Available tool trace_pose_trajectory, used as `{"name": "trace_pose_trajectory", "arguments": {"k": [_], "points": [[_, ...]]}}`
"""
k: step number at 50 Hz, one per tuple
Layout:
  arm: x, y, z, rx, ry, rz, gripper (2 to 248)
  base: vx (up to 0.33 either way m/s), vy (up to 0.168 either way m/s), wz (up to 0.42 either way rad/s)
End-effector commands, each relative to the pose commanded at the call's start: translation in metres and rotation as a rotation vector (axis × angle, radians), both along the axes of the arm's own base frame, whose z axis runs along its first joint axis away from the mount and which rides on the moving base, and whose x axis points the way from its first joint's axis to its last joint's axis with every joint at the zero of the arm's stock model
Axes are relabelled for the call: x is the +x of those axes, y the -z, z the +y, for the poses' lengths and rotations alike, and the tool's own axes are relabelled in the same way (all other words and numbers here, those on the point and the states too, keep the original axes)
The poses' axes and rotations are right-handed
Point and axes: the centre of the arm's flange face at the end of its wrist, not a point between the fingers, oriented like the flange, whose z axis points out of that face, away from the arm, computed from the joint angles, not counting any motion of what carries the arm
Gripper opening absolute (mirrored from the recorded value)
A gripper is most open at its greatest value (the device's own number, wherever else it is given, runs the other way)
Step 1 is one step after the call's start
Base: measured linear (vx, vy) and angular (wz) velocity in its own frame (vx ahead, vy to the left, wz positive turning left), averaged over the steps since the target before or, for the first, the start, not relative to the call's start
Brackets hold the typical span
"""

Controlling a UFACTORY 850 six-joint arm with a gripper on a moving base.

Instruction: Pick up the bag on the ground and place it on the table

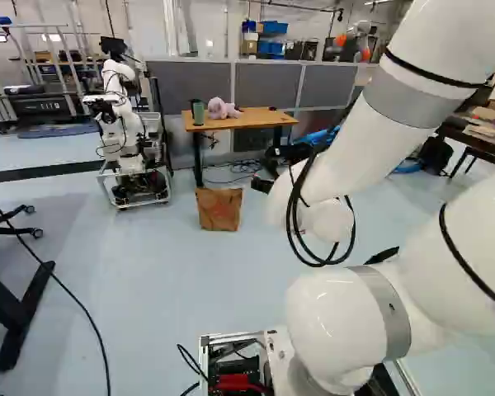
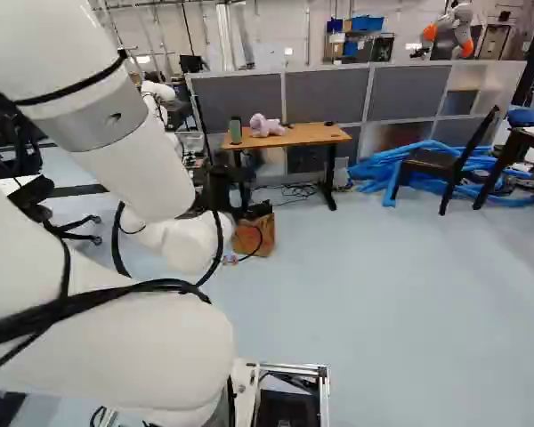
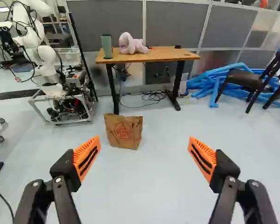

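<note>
While the pincer (image 2: 222,189) points ahead over the floor (image 3: 168,135), the brown paper bag (image 3: 123,131) stands upright on that floor, well ahead of it and slightly toward its left finger. The bag is lower than the surface and on its near side, close to the surface's left leg, with red print on the side that faces the pincer (image 3: 144,156). Nothing is gripped: the two fingers stand wide apart, their orange pads (image 3: 87,156) facing each other across a broad gap.

Beyond the bag, farther ahead of the pincer, is the surface (image 3: 163,55), with a wooden top and dark legs. It carries a green cylindrical container (image 3: 106,45) toward its left end, a pink plush toy (image 3: 132,44) just beside that, and a small dark object (image 3: 178,46) near the far edge, more to the right. Black cables (image 3: 151,95) lie tangled on the floor beneath it. Grey partition panels (image 3: 177,23) rise behind.

Ahead of the pincer and off to its left stands another robot (image 3: 45,65), white, mounted on a metal frame (image 3: 65,120). Ahead and off to its right, past the surface's right end, blue tubing (image 3: 210,80) lies heaped on the floor, and a dark chair (image 3: 245,80) stands against it.
</note>
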Motion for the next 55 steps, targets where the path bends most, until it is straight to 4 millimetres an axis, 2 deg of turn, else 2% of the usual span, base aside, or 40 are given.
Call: {"name": "trace_pose_trajectory", "arguments": {"k": [55], "points": [[0.0000, 0.0000, 0.0000, 0.000, 0.000, 0.000, 247, 0.073, 0.002, 0.006]]}}
